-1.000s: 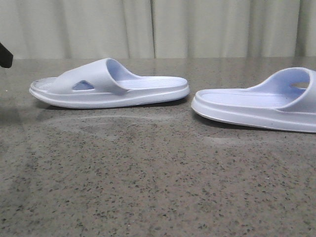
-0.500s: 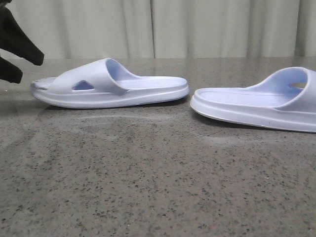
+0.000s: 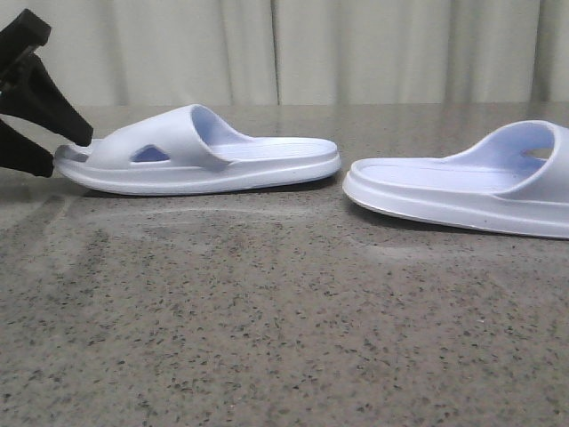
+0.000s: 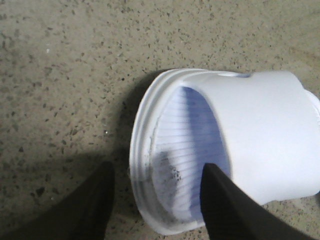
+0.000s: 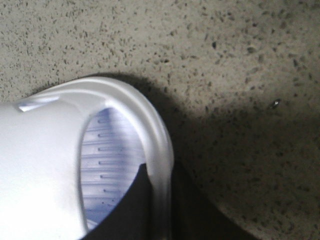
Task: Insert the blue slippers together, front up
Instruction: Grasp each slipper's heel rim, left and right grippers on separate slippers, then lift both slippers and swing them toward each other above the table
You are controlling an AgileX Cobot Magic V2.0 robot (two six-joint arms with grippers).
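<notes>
Two pale blue slippers lie sole-down, side on, on the table. The left slipper (image 3: 204, 151) has its toe end pointing left; it also shows in the left wrist view (image 4: 260, 130). My left gripper (image 3: 67, 153) is open, its black fingers straddling that toe rim, one over the ribbed footbed and one outside, as the left wrist view (image 4: 157, 200) shows. The right slipper (image 3: 444, 187) runs off the right edge. My right gripper (image 5: 161, 200) is shut on its toe rim (image 5: 159, 150), one finger inside on the footbed; it is out of the front view.
The speckled grey stone table (image 3: 267, 311) stretches wide in front of the slippers. A pale curtain (image 3: 356, 53) hangs behind the table's far edge. A small gap separates the two slippers' heels.
My left gripper has come in from the left and moved down to the left slipper's toe. The right slipper shifted very slightly.
</notes>
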